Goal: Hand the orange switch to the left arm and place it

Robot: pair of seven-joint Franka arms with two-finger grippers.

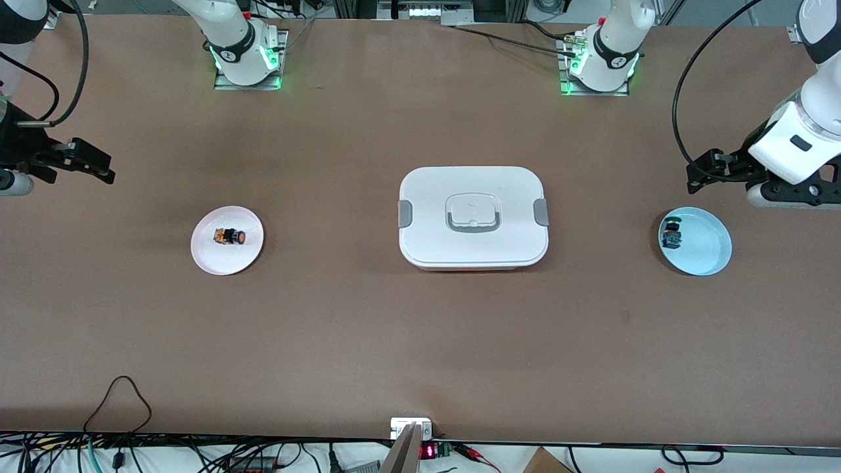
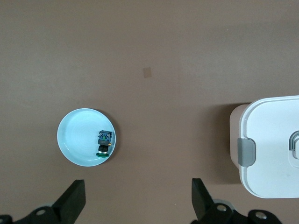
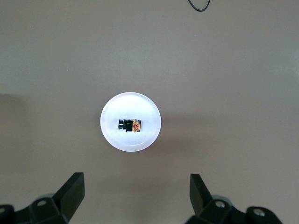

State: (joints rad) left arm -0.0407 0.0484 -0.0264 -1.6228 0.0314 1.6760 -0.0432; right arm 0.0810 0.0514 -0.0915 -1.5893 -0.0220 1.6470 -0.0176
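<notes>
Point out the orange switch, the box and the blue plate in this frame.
orange switch (image 1: 230, 236): front view, on the middle of its body, lying on the white plate.
box (image 1: 433, 197): front view, on the bare white lid beside the handle.
blue plate (image 1: 706, 246): front view, on the bare inner surface.

Even, bright overhead light covered the desk (image 1: 420, 341), with no hard glare on its matte brown top. The box (image 1: 473, 217) threw only a thin, soft shadow along its lower edge, and a wider one showed beside it in the left wrist view. Green lamps glowed at both arm bases. Below the right claw (image 3: 135, 196) the white plate (image 3: 131, 121) was slightly washed out, its rim hazy. Both wrist views looked a little soft and dimmer toward their corners.
</notes>
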